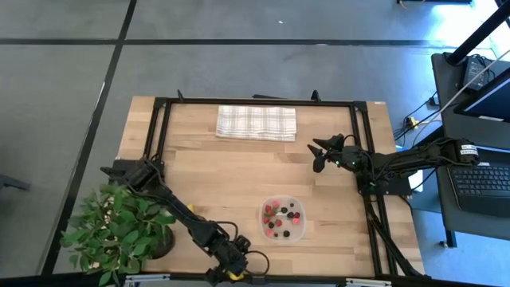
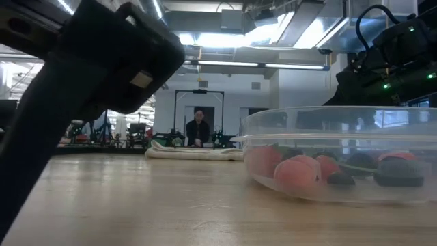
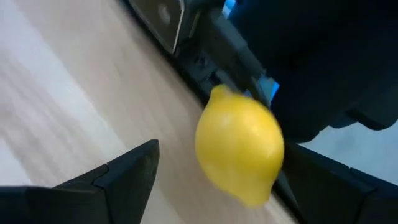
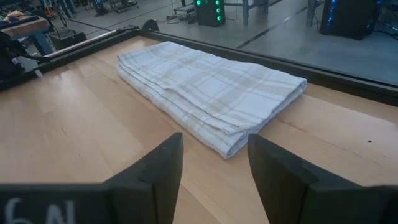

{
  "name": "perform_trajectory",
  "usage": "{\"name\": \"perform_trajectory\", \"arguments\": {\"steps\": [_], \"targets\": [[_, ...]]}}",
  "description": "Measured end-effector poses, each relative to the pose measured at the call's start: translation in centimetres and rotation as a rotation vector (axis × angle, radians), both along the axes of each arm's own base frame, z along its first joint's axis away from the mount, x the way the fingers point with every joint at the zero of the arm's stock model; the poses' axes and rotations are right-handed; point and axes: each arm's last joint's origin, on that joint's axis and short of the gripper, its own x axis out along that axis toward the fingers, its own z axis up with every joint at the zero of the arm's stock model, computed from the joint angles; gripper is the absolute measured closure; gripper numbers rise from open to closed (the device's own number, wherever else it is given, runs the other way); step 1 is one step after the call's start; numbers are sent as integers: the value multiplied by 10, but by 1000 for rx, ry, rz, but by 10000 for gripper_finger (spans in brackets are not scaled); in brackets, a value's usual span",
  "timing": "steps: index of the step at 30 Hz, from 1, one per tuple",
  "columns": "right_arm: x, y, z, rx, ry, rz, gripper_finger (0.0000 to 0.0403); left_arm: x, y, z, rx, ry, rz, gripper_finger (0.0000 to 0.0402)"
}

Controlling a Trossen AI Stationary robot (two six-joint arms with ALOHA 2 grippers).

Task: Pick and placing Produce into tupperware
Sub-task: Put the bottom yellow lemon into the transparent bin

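Two dark jointed arms, matte black links with rounded joint housings. Left arm point(image 1: 191, 223): black cable loop beside its wrist, near edge of bench. Right arm point(image 1: 398, 163): small green indicator lights on wrist housing, white label patch on far link. Fingers point(image 4: 155, 168) are flat black wedge-shaped plates with angular bevelled edges; faint pale scrawled marking on right wrist body.
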Motion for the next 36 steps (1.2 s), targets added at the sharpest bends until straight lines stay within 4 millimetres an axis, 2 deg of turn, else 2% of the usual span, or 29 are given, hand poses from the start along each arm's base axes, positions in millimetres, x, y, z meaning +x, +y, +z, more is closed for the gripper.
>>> {"name": "perform_trajectory", "arguments": {"steps": [11, 24, 36], "targets": [[0, 0, 0, 0, 0, 0, 221, 9, 4, -5, -29, -29, -32, 76], [0, 0, 0, -2, 1, 1, 221, 10, 3, -5, -38, -41, -55, 78], [0, 0, 0, -3, 2, 1, 221, 10, 2, -8, -63, -27, -68, 158]]}}
